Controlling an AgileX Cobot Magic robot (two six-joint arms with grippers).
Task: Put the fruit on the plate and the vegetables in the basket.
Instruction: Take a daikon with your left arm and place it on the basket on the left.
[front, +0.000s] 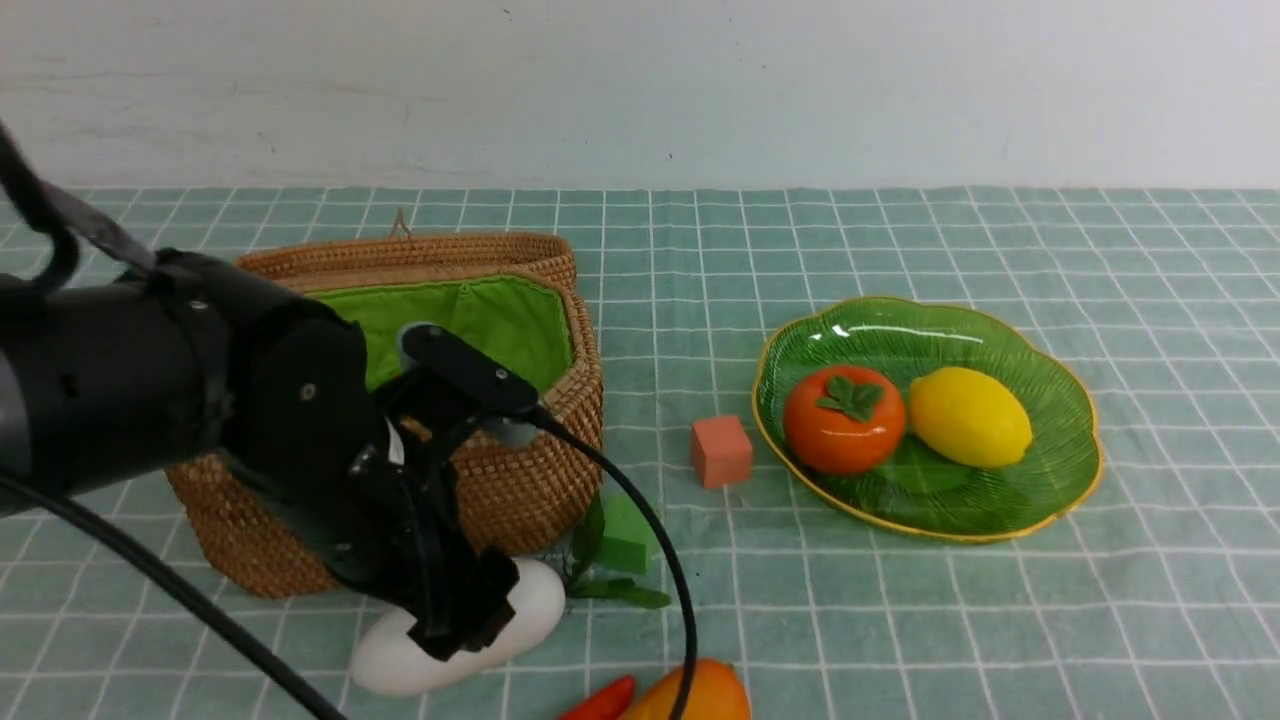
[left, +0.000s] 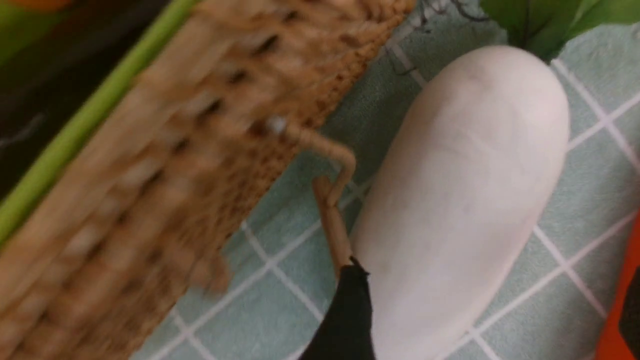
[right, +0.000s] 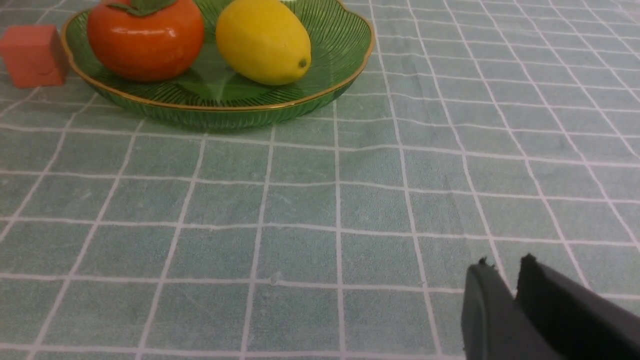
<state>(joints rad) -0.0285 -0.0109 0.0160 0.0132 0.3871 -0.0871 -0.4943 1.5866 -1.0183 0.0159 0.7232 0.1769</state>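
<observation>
Nearest, off the basket's (front: 520, 480) front right corner, the mango (front: 715, 690) and red-orange pepper (front: 600, 703) lie partly out of view. Just before the basket's front wall lies the white radish (front: 395, 665), smooth and oblong. Its long axis runs roughly along that wall, leaves toward the right corner. The left gripper (front: 460, 615), plainly the nearer one, hangs directly over its middle, jaws spread across its width, clasping nothing. The right gripper (right: 505, 262) is pinched together, empty. Well right of the basket, the plate (front: 930, 500) holds persimmon (front: 843, 418) and lemon (front: 968, 416).
</observation>
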